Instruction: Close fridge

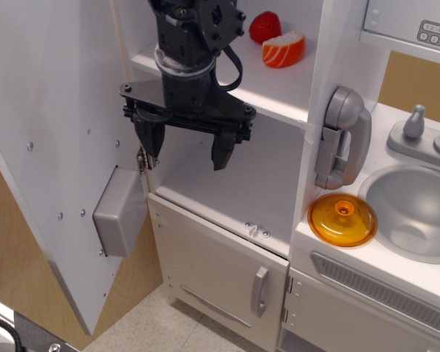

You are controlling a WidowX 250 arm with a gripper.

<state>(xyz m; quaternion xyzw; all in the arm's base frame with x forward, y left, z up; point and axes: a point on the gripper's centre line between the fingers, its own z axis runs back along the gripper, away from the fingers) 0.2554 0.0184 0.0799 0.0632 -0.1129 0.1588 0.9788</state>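
The fridge (279,95) is a tall white toy-kitchen cabinet with white shelves. Its large door (51,132) stands swung wide open at the left, showing its inner face with a grey box (121,213) on it. The door's handle and button panel are hidden on the far side. My black gripper (185,150) hangs in front of the open compartment, just right of the door's hinge edge. Its two fingers point down, spread apart, with nothing between them. It touches neither the door nor the shelves, as far as I can tell.
A red strawberry (265,26) and an orange-white salmon piece (283,50) lie on the upper shelf. A grey phone handset (341,136) hangs on the fridge's right side. An orange lid (342,218) lies by the sink (414,209). The smaller lower door (220,271) is shut.
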